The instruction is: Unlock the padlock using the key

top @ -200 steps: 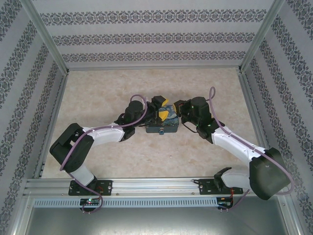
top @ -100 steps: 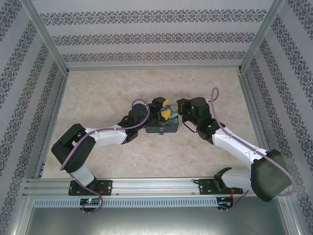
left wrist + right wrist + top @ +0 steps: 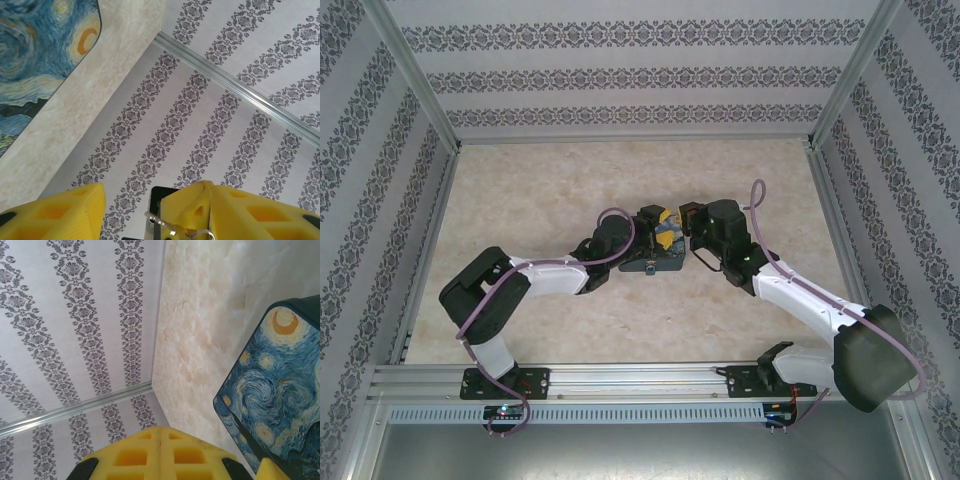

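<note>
Starry-print box [image 3: 668, 264], padlock [image 3: 650, 268] at front

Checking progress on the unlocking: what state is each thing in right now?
Left tool: open, yellow fingers apart.
Right tool: shut.
Rounded-square starry-night print box: lid closed.
Tiny blue padlock: at the box's near edge; locked or not, too small to tell.
Thin silvery metal key: held by the right tool, not in the padlock.

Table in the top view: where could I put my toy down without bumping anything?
Bare table runs along the back wall, and there is a patch between the left arm and right arm, just before the rail. The middle is crowded: both arms meet over the box.
</note>
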